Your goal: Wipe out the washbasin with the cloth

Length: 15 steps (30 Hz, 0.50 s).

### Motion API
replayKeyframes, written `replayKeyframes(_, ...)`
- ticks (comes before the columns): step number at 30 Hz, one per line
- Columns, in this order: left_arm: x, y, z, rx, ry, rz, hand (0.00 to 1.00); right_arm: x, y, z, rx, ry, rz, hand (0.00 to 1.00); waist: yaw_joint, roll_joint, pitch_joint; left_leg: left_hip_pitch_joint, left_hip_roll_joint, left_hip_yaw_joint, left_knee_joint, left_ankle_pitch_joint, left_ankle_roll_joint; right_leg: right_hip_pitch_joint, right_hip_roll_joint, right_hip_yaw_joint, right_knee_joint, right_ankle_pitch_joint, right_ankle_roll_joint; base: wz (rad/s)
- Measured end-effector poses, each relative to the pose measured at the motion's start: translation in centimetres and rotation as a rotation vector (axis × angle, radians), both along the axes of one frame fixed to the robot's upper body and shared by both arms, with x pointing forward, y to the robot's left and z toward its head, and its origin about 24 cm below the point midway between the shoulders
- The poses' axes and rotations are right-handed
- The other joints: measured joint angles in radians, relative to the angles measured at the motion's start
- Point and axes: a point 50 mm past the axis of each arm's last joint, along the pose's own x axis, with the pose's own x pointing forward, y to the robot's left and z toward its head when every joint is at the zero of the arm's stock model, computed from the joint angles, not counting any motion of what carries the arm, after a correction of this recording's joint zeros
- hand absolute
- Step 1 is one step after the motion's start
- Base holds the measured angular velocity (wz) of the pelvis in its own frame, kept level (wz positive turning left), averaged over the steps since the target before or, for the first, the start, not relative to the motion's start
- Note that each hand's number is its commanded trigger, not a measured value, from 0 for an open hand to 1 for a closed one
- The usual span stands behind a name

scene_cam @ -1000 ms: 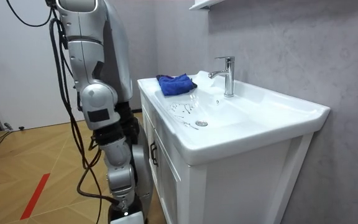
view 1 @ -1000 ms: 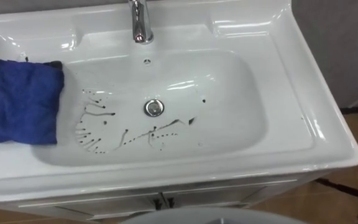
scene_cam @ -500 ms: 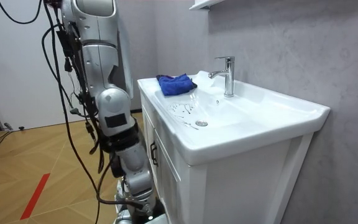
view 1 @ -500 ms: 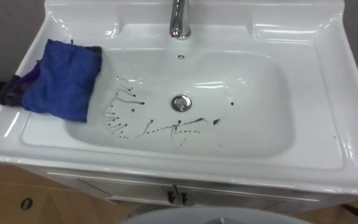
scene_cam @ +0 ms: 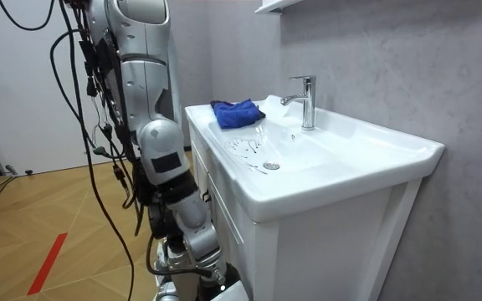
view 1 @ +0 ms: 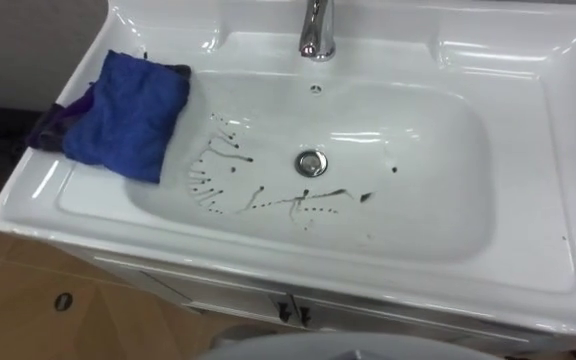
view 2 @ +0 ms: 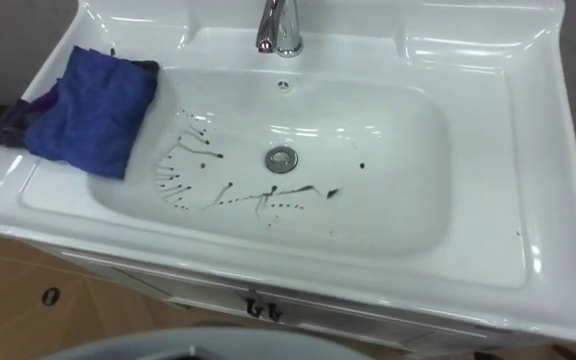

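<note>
Cloth first, since the job depends on it: a crumpled blue terry cloth lies on the left ledge of the white ceramic basin. Its inner edge droops over the lip toward the bowl. A bit of darker purple fabric sticks out from under its outer side. The cloth's long axis runs roughly front to back along that ledge, slanting slightly outward toward the front.

Dark streaks and specks mark the bowl. They fan out to the left of the round chrome drain and trail across in front of it, and a few dots lie further right. The nearest of them are close to the cloth's hanging edge. A chrome tap stands at the back, in the middle.

From where I stand, the robot is right up against the front of the white vanity cabinet under the counter, facing it. The arm I can see hangs low beside the doors. I cannot tell whether either robot hand is spread or closed.

The cloth is on the robot's left and the dirt is in the middle, so I'd judge the left arm has the shorter reach: forward and leftward to the ledge, then a sweep to the right into the bowl. The wiping has not begun.

I can make out no brand, label or writing on the tap, the basin or the cloth.
</note>
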Motion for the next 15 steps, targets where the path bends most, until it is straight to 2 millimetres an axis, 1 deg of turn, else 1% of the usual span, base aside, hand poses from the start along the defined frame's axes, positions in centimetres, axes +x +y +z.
replayKeyframes(1, 0.3, 0.1, 0.4, 0.018, -0.011, -0.002, 0.0, 0.0, 0.0, 0.0, 0.0, 0.0, 0.001, 0.0, 0.001, 0.0, 0.0001, 0.0, 0.0, 0.0, -0.001, 0.0, 0.0, 0.0, 0.0, 0.002, 0.0, 0.0, 0.0, 0.0)
replayKeyframes(4, 2.3, 0.8, 2.7, 0.124, -0.077, -0.024, 0.0, -0.1, 0.1, 0.0, 0.003, -0.012, 0.006, 0.0, 0.003, 0.002, 0.0009, -0.001, 0.001, 0.001, 0.0, 0.0, -0.001, -0.003, 0.001, 0.007, 0.005, 0.0, 0.0, -0.03)
replayKeyframes(7, 3.4, 1.0, 4.6, 0.208, -0.135, -0.033, 0.0, -0.1, 0.1, 0.0, 0.003, -0.023, 0.012, 0.0, -0.004, 0.003, 0.0022, -0.003, 0.001, 0.004, 0.0, 0.0, -0.001, -0.009, 0.001, 0.01, 0.007, 0.0, -0.001, -0.05)
replayKeyframes(9, 4.7, 1.1, 6.6, 0.303, -0.162, -0.063, 0.0, -0.3, 0.2, 0.0, 0.01, -0.025, 0.01, 0.0, -0.006, 0.004, 0.003, -0.003, 0.001, 0.003, 0.0, 0.0, 0.0, -0.012, 0.001, 0.013, 0.011, 0.001, -0.001, 0.0)
replayKeyframes(10, 5.0, 1.2, 7.2, 0.328, -0.173, -0.072, 0.0, -0.4, 0.3, -0.1, 0.017, -0.023, 0.01, 0.0, -0.006, 0.004, 0.003, -0.003, 0.001, 0.003, 0.0, 0.0, 0.0, -0.013, 0.001, 0.013, 0.012, 0.001, -0.001, 0.0)
replayKeyframes(11, 5.5, 1.2, 8.2, 0.378, -0.183, -0.086, 0.0, -0.5, 0.4, -0.1, 0.031, -0.025, 0.006, 0.0, -0.006, 0.005, 0.0036, -0.003, 0.001, 0.003, -0.001, 0.0, 0.0, -0.013, 0.001, 0.013, 0.012, 0.001, -0.001, 0.0)
replayKeyframes(12, 5.8, 1.2, 9.0, 0.426, -0.184, -0.101, 0.0, -0.4, 0.4, -0.1, 0.035, -0.029, 0.011, 0.0, -0.011, 0.009, 0.0051, -0.002, 0.001, 0.005, -0.002, 0.0, 0.0, -0.013, 0.001, 0.015, 0.012, 0.001, -0.001, -0.04)
replayKeyframes(13, 6.0, 1.1, 9.5, 0.449, -0.187, -0.11, 0.0, -0.4, 0.4, -0.1, 0.037, -0.03, 0.015, 0.0, -0.013, 0.01, 0.0059, -0.002, 0.001, 0.005, -0.002, 0.0, 0.0, -0.014, 0.001, 0.016, 0.012, 0.001, -0.001, -0.04)
replayKeyframes(15, 6.8, 0.6, 11.3, 0.543, -0.219, -0.14, 0.0, -1.0, 0.6, -0.2, 0.044, -0.018, 0.017, 0.0, -0.021, 0.011, 0.0098, -0.001, 0.002, 0.011, -0.006, 0.0, 0.0, -0.018, 0.001, 0.021, 0.012, 0.001, -0.001, -0.06)
